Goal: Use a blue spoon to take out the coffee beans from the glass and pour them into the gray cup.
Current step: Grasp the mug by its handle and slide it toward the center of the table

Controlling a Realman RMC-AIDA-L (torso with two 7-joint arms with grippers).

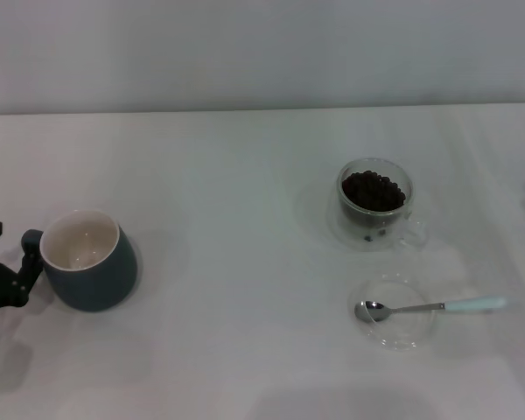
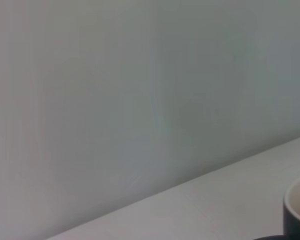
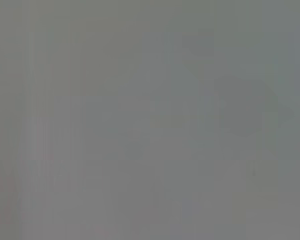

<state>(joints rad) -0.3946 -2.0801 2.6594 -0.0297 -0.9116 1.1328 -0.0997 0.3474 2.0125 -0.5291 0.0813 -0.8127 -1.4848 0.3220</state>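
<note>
Beans, small dark brown coffee beans (image 1: 373, 190), heaped in clear glass cup (image 1: 375, 205) far right; blue-handled metal spoon (image 1: 433, 306) lying across flat clear dish (image 1: 395, 313) nearer; round blue-gray mug (image 1: 89, 260) far left, black left gripper (image 1: 7, 258) touching its handle, mostly open, whether closing impossible to tell.

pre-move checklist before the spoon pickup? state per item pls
1. Blue spoon reachable: ok, bowl in the clear dish, handle out over its rim.
2. Glass upright with coffee beans: ok.
3. Gray cup upright, inside looks empty: ok.
4. Left gripper beside the gray cup's handle: ok; whether it touches, cannot tell.
5. Right gripper located: not ok, not in any view.
6. A few beans in the glass base: cannot tell if inside the wall.
</note>
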